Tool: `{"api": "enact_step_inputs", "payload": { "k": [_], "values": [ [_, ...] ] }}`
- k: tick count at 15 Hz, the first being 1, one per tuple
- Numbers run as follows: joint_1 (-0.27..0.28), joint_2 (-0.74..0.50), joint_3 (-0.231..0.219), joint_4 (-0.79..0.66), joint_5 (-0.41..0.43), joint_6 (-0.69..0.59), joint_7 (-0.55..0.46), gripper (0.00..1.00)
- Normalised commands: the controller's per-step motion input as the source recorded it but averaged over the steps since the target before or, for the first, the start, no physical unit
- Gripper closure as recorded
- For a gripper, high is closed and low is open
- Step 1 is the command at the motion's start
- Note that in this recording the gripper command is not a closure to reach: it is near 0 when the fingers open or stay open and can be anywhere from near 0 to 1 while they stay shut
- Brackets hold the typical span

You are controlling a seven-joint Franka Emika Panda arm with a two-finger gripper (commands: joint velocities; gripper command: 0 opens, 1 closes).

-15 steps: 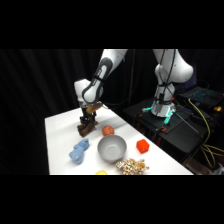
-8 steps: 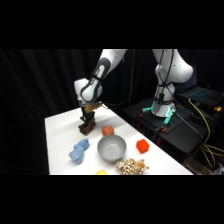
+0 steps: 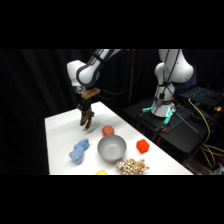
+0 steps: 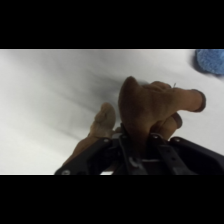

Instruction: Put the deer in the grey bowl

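Observation:
The dark brown plush deer [image 3: 87, 118] hangs from my gripper [image 3: 85, 111] over the far left part of the white table [image 3: 60, 130], its legs dangling near the surface. In the wrist view the deer [image 4: 145, 110] fills the middle, clamped between the black fingers [image 4: 131, 149] at the bottom edge. The grey bowl [image 3: 111, 148] sits on the table in front and to the right of the deer, with nothing inside it.
A red ball [image 3: 107, 131] lies just behind the bowl. A blue plush toy [image 3: 79, 150] is left of the bowl; its corner [image 4: 210, 61] shows in the wrist view. An orange-red block [image 3: 142, 146], a spotted tan plush [image 3: 131, 165] and a yellow piece [image 3: 102, 172] lie near the front.
The gripper holding the deer has risen slightly and the deer's legs hang a little freer above the table. Everything else stays in place.

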Motion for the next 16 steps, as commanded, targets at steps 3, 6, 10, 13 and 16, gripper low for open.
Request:
{"api": "enact_step_inputs", "payload": {
  "k": [3, 6, 10, 13, 16],
  "values": [
    [0.131, -0.48, -0.002, -0.08, -0.301, -0.28, -0.15, 0.52],
    [0.098, -0.46, 0.12, -0.25, -0.168, -0.1, -0.28, 0.52],
    [0.108, -0.45, 0.181, -0.37, -0.083, 0.03, -0.3, 0.52],
    [0.134, -0.47, 0.204, -0.44, -0.05, 0.06, -0.28, 0.52],
    [0.13, -0.51, 0.187, -0.51, -0.041, 0.11, -0.24, 0.52]
  ]
}}
